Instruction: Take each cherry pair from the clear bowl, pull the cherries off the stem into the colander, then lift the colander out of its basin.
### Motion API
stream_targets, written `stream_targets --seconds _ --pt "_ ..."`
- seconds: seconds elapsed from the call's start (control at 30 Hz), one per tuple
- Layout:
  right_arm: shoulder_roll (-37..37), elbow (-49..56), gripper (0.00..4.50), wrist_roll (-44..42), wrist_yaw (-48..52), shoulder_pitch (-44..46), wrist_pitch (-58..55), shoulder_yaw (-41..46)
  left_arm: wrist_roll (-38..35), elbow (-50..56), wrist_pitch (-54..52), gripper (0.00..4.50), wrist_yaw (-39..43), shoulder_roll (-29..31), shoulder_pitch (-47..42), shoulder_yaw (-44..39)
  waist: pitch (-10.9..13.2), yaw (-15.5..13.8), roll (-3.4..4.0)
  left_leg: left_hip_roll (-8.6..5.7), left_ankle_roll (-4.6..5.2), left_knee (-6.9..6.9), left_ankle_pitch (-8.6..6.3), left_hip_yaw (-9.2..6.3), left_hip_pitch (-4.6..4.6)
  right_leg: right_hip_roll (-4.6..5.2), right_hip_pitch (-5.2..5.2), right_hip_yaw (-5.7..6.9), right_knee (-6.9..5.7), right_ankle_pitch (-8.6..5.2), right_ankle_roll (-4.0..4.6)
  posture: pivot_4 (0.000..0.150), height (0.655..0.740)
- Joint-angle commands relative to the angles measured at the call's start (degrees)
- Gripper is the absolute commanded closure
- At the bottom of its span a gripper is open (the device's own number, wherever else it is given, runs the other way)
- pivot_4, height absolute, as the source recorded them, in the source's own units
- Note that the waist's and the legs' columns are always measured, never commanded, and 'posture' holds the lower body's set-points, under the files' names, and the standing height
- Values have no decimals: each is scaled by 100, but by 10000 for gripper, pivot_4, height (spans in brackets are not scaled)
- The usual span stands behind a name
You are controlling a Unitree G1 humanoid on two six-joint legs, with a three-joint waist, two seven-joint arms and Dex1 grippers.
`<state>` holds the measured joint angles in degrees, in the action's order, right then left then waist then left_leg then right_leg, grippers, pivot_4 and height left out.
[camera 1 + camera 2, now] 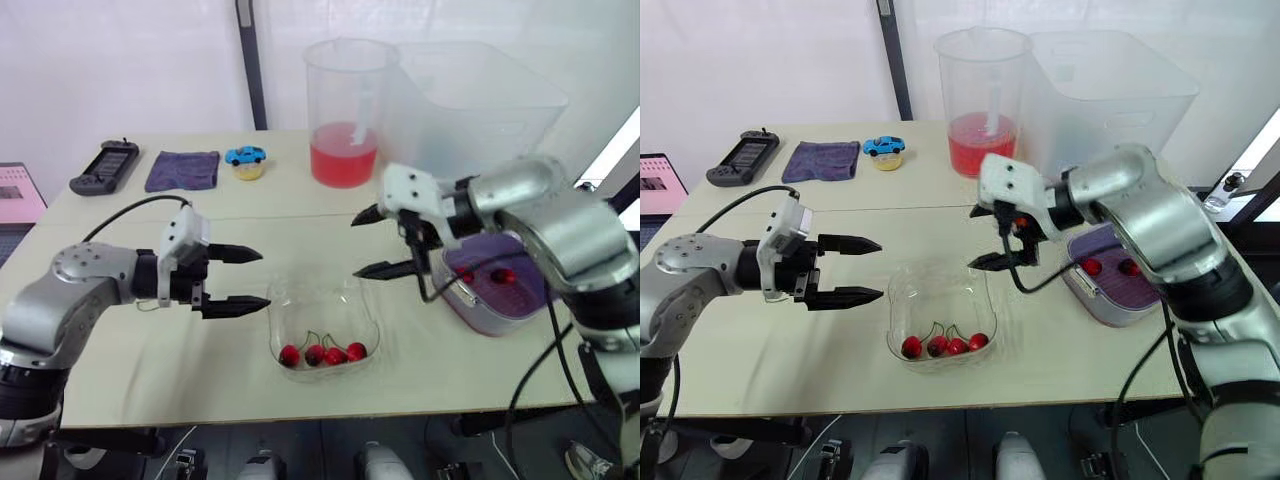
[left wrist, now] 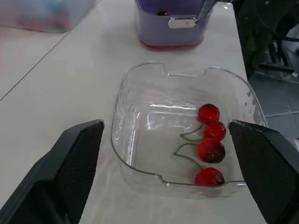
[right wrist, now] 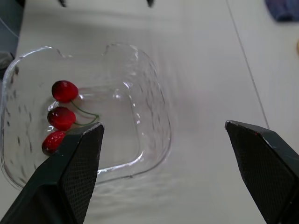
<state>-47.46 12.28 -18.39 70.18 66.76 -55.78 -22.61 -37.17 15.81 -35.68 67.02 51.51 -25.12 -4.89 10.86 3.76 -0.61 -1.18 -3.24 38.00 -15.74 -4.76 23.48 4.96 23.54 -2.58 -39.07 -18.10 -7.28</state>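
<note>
Desk (image 1: 150, 360) broad, with bare stretch between clear bowl (image 2: 122, 130) and pitcher of red liquid (image 1: 345, 160) at far side. Bowl mid-desk, near front edge. Purple colander (image 1: 525, 290) in basin (image 1: 468, 312), right of bowl, holds two loose cherries (image 1: 505, 277). Left hand (image 1: 262, 278) released, fingers spread, just left of bowl. Right hand (image 1: 356, 246) released, over bowl's far right corner. Four stemmed cherries (image 1: 315, 354) lie along bowl's near wall, apart from both hands.

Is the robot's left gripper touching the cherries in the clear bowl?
Apart. The left eye view shows the open left gripper beside the clear bowl, with a plain gap to the cherries.
</note>
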Motion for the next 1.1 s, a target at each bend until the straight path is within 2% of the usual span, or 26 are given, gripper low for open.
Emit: stream_targets --seconds 0.03,0.17,0.33,0.7,0.8,0.87,1.1 --pt "437 -190 0 -169 248 540 -750 -549 115 28 153 344 -123 117 200 -323 0 18 0 0 0 -1 0 2 0 0 3 -2 -1 0 0 1500 7337" --pt "646 -219 0 123 327 695 -842 -1409 -142 285 -23 344 -122 176 495 -597 0 -15 -1 -1 1 -3 -1 -2 4 5 3 2 1 0 0 1500 7337" --pt "1015 -104 0 269 45 586 -1102 -1958 -327 528 -195 344 -85 337 916 -882 0 -49 -1 -5 0 2 0 -2 5 9 5 2 -1 0 0 1500 7337" --pt "1390 291 0 337 -416 50 -1287 -2444 -559 930 -207 344 -56 521 1380 -1205 0 -107 -2 -3 -3 2 1 -2 5 6 8 1 -3 0 0 1500 7337" --pt "1462 401 8459 279 -479 -117 -1366 -2563 -589 941 -244 0 -81 570 1426 -1240 0 -115 -2 -3 -3 2 1 -2 5 6 7 2 -3 0 0 1500 7337" --pt "1530 343 17465 312 -526 -164 -1335 -2606 -604 940 -303 0 -123 602 1438 -1250 0 -114 -2 -3 -3 2 1 -2 5 6 8 1 -3 0 0 1500 7337" --pt "1520 113 17465 449 -500 -220 -1090 -2801 -597 838 -335 0 -169 694 1367 -1245 0 -115 -2 -4 -3 2 2 -2 5 5 7 2 -3 0 0 1500 7337"
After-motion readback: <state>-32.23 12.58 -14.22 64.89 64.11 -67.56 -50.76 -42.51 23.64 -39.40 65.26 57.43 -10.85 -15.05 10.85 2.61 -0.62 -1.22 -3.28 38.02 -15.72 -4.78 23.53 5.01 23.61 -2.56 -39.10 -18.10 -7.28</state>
